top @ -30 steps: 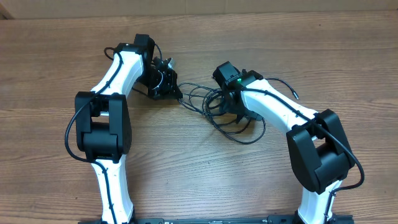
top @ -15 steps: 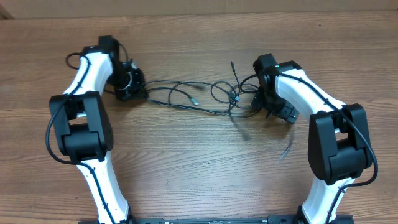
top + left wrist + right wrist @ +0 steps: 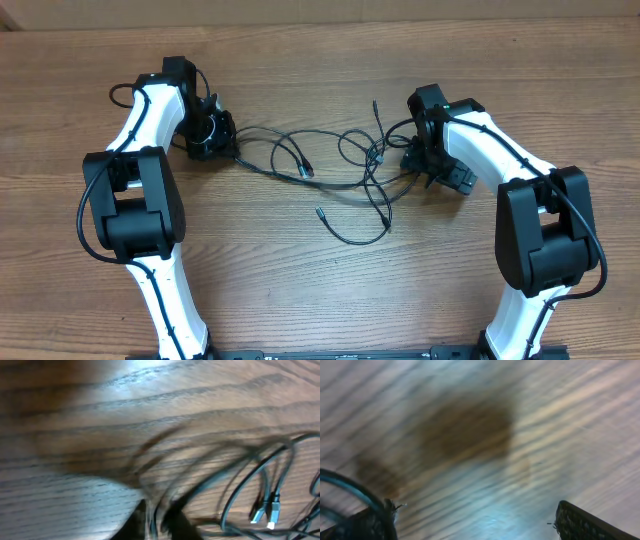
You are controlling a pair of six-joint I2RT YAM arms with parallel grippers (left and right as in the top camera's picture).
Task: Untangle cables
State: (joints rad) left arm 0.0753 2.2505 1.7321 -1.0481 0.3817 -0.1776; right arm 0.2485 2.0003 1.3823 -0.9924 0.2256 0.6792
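The cables (image 3: 372, 160) lie as thin black cords in loose, crossing loops across the middle of the table, with a plug end (image 3: 320, 212) lying free toward the front. My left gripper (image 3: 222, 148) is at their left end. In the blurred left wrist view its jaws (image 3: 155, 522) stand nearly together with one strand between them, and two light plugs (image 3: 265, 512) lie to the right. My right gripper (image 3: 440, 178) is at the right end of the cables. Its jaws (image 3: 475, 520) are wide open over bare wood, and a strand (image 3: 350, 487) runs outside the left finger.
The wooden table (image 3: 320, 290) carries only the two white arms and the cables. A pale wall edge (image 3: 320, 12) runs along the back. Thicker black wires run along each arm (image 3: 125, 195).
Both arms swung apart, left going left and right going right, drawing the knot out into a long spread. The right gripper opened and a loop dropped onto the table toward the front.
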